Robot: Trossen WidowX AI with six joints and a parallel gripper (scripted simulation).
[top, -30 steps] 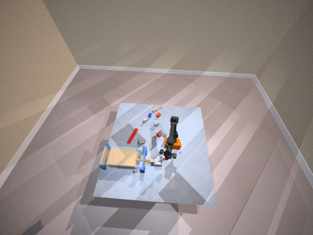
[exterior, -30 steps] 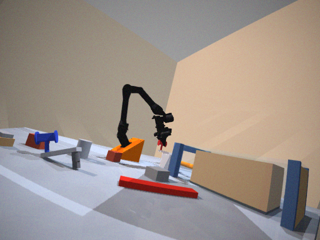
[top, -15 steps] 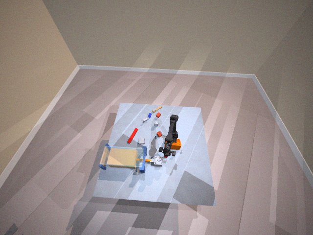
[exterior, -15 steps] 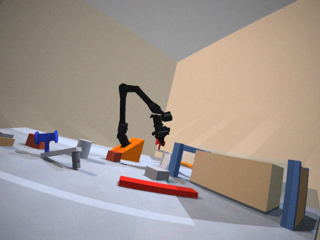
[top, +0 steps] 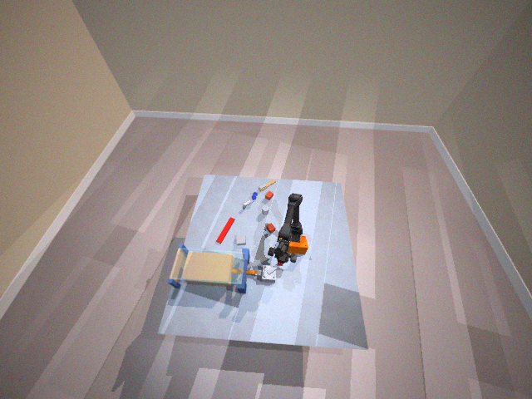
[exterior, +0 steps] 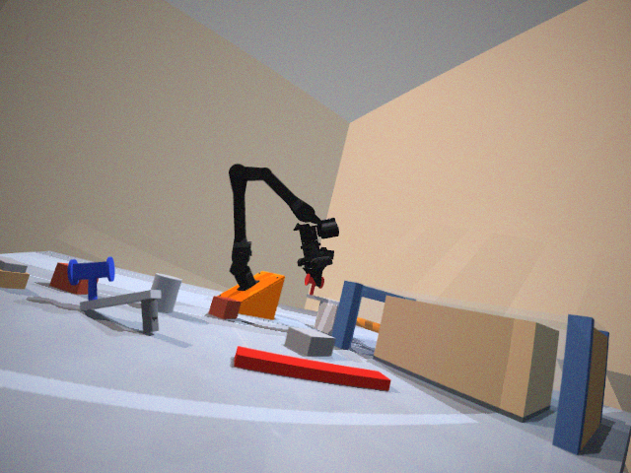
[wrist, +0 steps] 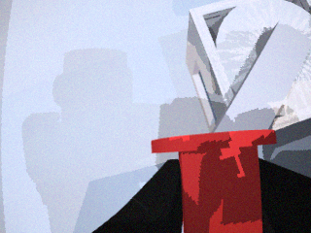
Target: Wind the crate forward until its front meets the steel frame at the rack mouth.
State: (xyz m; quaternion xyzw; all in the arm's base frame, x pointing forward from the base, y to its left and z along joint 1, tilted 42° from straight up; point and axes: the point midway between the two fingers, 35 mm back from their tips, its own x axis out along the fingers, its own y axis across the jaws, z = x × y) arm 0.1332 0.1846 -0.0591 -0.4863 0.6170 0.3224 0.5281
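My gripper (top: 280, 262) (exterior: 315, 281) (wrist: 207, 168) is shut on the red grip of a winch handle, beside and above the white winch (top: 268, 278) (exterior: 325, 316). The handle's grey crank arm (top: 273, 269) (wrist: 262, 73) slants from the grip across the winch top. The key end and hole are hidden, so I cannot tell how deep the key sits. The tan crate (top: 208, 267) (exterior: 448, 356) sits flat inside the clear-panelled cubby. An orange strap (top: 250, 272) (exterior: 368, 324) joins it to the winch. A gap shows between the crate's front and the blue steel frame (top: 242, 286) (exterior: 348, 315).
A blue-gripped handle (top: 254, 196) (exterior: 92, 270), red blocks (top: 268, 195) (exterior: 224, 307), and a grey cylinder (top: 264, 210) (exterior: 167, 293) lie away from the winch. A red bar (top: 225, 230) (exterior: 311, 368) and grey block (top: 240, 239) (exterior: 309, 342) are beside the cubby.
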